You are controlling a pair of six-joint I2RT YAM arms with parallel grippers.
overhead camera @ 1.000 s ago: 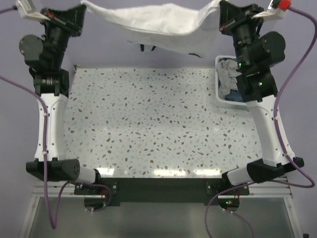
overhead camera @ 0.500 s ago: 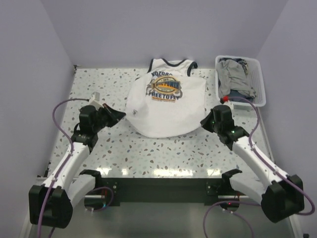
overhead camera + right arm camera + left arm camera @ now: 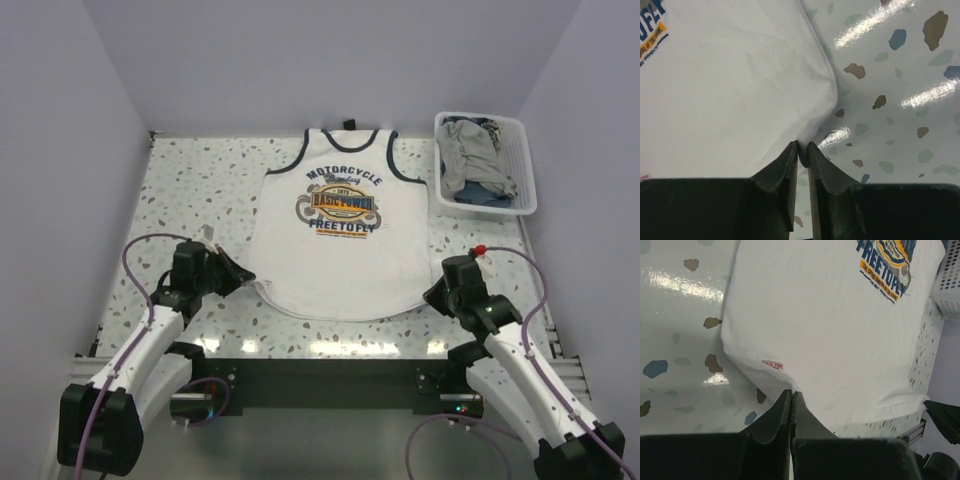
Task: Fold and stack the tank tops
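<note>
The white tank top [image 3: 340,250] lies flat on the table, print up, neck toward the far wall. My left gripper [image 3: 247,279] is shut on its near left hem corner; in the left wrist view the jaws [image 3: 791,392] pinch the white cloth [image 3: 840,330] at its edge. My right gripper [image 3: 432,295] holds the near right hem corner. In the right wrist view its jaws [image 3: 803,146] stand a sliver apart with a fold of the cloth [image 3: 730,85] between the tips. The grey tank top [image 3: 468,160] lies crumpled in the basket.
A white slatted basket [image 3: 525,170] stands at the far right corner of the speckled table [image 3: 190,190], also holding a bluish cloth. Purple walls close in the back and sides. Both arms lie low near the front edge, cables trailing behind.
Both arms came down from holding the shirt high at the back and pulled it toward the near edge. The shirt now lies spread flat. The right jaws have parted slightly.
</note>
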